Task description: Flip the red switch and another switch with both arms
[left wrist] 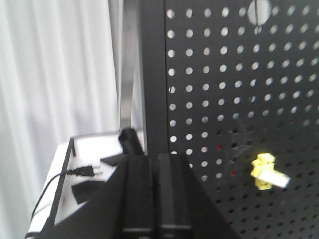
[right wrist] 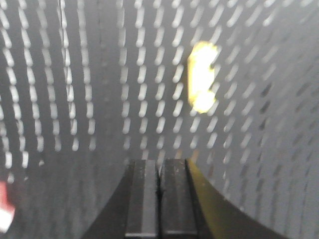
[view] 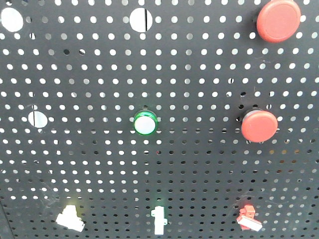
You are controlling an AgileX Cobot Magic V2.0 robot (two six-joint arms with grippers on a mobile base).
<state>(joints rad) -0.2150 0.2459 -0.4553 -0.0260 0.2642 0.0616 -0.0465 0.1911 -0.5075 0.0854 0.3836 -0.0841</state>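
The red switch, a small red-based toggle with a white lever, sits at the bottom right of the black pegboard. The yellow-based switch is at the bottom left; in the left wrist view this yellow switch lies right of and beyond my left gripper, apart from it. The left jaws are shut with nothing between them. My right gripper is shut and empty, facing the board. A red piece shows at that frame's lower left edge. A blurred pale yellow toggle sits above and right of the fingertips.
Two big round red buttons and a lit green button are on the board. A green-based toggle stands between the two switches. Left of the board's edge is a white surface with a black plug.
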